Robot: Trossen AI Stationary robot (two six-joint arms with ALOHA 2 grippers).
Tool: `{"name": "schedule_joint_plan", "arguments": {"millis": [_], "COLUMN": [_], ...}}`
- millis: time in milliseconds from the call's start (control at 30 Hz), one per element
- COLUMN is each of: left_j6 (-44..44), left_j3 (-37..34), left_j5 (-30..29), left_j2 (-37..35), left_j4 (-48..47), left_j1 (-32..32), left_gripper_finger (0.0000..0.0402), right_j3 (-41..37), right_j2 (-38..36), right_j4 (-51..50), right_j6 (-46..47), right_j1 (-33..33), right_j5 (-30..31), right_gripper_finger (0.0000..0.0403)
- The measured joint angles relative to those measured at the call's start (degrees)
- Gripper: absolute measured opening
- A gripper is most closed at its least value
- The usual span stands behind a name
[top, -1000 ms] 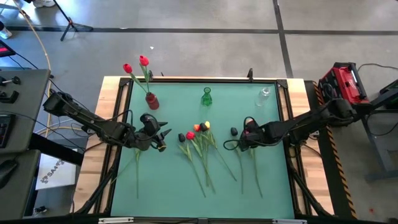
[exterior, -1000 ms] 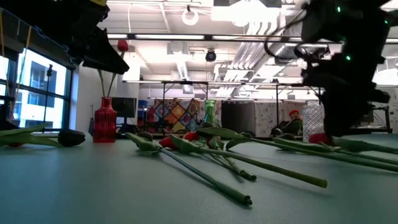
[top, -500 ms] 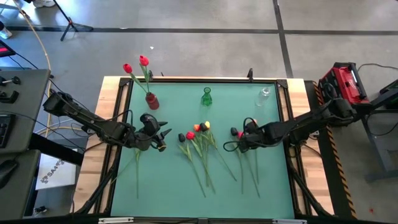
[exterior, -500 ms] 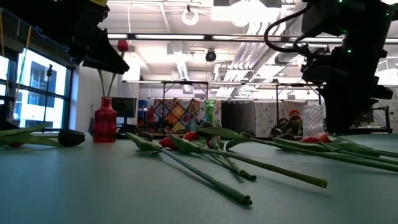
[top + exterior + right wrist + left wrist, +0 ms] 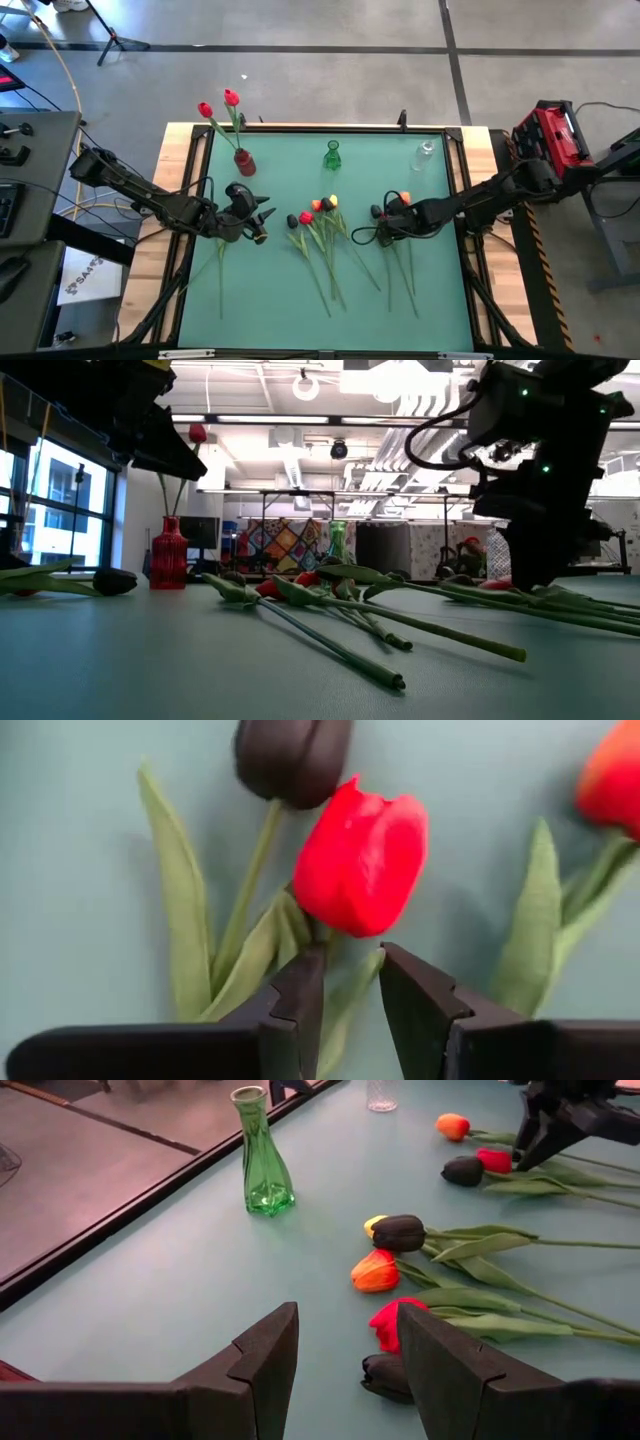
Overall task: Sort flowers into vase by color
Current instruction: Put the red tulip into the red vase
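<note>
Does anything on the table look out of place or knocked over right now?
Nothing stands out. The red vase, green vase and clear vase stand upright, and the loose flowers lie flat on the mat.

A red toolbox (image 5: 556, 131) sits beside the teal table (image 5: 270, 310)

Premises: open-plan robotics lab or workshop. Evidence: polished concrete floor (image 5: 330, 70) with taped lines around a wood-framed, green-topped surface (image 5: 300, 320); exposed ceiling ducts (image 5: 290, 465) and strip lighting in the low view; partitioned bays with a patterned quilt (image 5: 280, 545) at the back; large window (image 5: 55, 510) on one side; a red equipment case (image 5: 556, 132) off the surface's right edge; a tripod foot (image 5: 115, 42) on the floor.
</note>
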Motion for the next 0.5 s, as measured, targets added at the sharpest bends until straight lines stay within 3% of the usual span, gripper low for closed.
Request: {"name": "schedule_joint_plan", "arguments": {"millis": [333,500], "left_j6": [0.0,0.0], "left_j3": [0.0,0.0], "left_j5": [-0.1,-0.2], "left_j2": [0.0,0.0], "left_j4": [0.1,0.2], "left_j1": [0.0,0.0], "left_gripper_finger": [0.0158,0.0158], "right_j3": [0.0,0.0], "right_j2": [1.8,1.8], "right_j4": [3.5,2.5], "right_j6": [-3.3,-3.3], "right_j1": [-0.2,-0.2], "right_j5": [-2.1,-1.4], "right_gripper_finger": [0.0080,0.0032]}}
